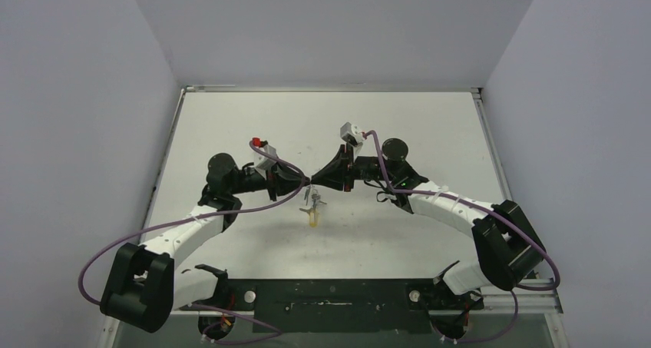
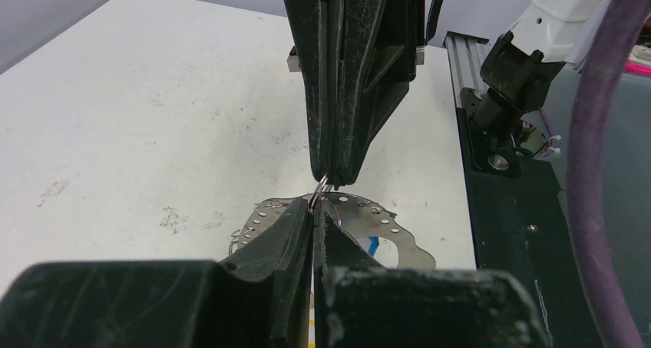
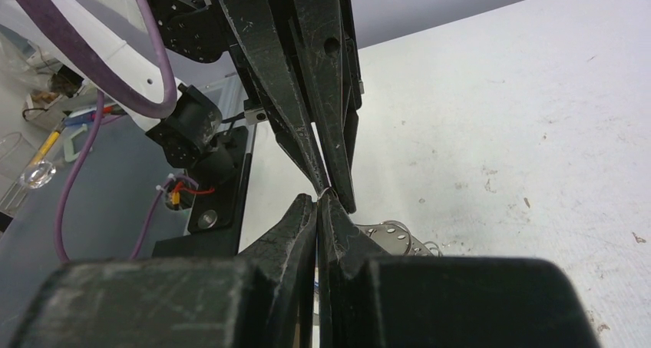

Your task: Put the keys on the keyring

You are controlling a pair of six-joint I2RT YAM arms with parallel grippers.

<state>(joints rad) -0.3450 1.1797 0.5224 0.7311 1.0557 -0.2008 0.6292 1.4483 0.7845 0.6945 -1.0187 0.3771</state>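
- A small yellow-headed metal key [image 1: 311, 221] is seen nearest, just below the thin silvery wire keyring [image 2: 322, 187]. Its long axis points from the keyring toward the near edge of the white table [image 1: 230, 125].
- Other keys [image 1: 310, 203] are bunched directly under the keyring; their colours are hard to make out.
- The keyring is pinched from both sides, with the left gripper [image 2: 314, 208] and the right gripper [image 3: 316, 203] each closed tight on the wire, tip to tip.
- Most of the keyring is hidden behind the black fingers.

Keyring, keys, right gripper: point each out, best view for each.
keyring [image 2: 322, 188], left wrist view, on the exposed bit of wire.
keys [image 1: 311, 208], top external view, on the middle of the cluster.
right gripper [image 3: 317, 202], right wrist view, between its shut fingertips.
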